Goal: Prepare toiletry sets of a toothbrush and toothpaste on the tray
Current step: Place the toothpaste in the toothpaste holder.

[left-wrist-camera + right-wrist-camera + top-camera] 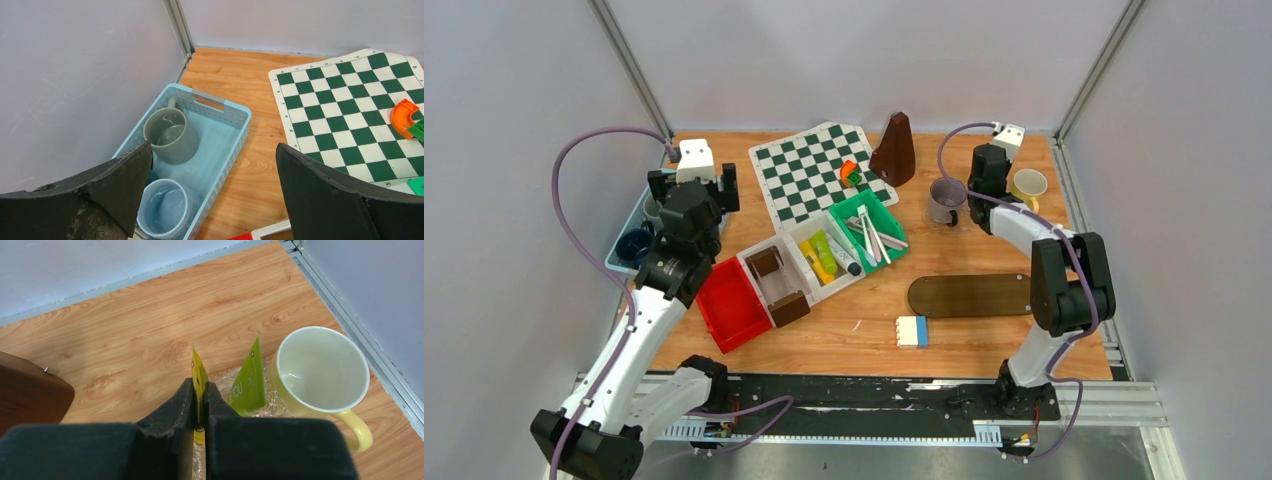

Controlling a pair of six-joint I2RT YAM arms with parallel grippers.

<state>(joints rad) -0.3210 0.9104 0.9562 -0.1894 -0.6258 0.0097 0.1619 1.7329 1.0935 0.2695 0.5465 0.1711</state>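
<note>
Nearest me, the sorting bins sit mid-table. The green bin (pixel 874 228) holds the toothbrushes (pixel 871 237), and the white bin (pixel 824 262) holds spare tubes (pixel 822 255).

Left side: left gripper (pixel 212 150) hangs over the blue tray (pixel 235 112) with its jaws spread wide and nothing between them. The tray holds a grey-green mug (pixel 172 137), a light blue mug (pixel 165 207) and a dark blue mug (pixel 634 245). I see no brush or tube in the two mugs the wrist view shows.

Far right corner: right gripper (pixel 199 386) is pinched tight on the flat crimped end of a yellow tube (pixel 198 365). The crimp is edge-on to the wrist camera. The tube's long axis runs down out of the jaws, roughly in line with the fingers.

A green tube (pixel 248 380) stands just beside it, tip up, over some crinkled clear material. I cannot tell what supports it.

Key relation: the pale yellow mug (pixel 320 370) lies just to my right of the claw, upright, mouth open and empty, handle toward me. The grey mug (pixel 944 200) sits on the claw's other side.

Judgement: the right arm is much nearer this mug, the left being well apart across the table. The tube looks roughly upright, so the move calls for a short shift rightward until it clears the mug's rim, then a drop.
</note>
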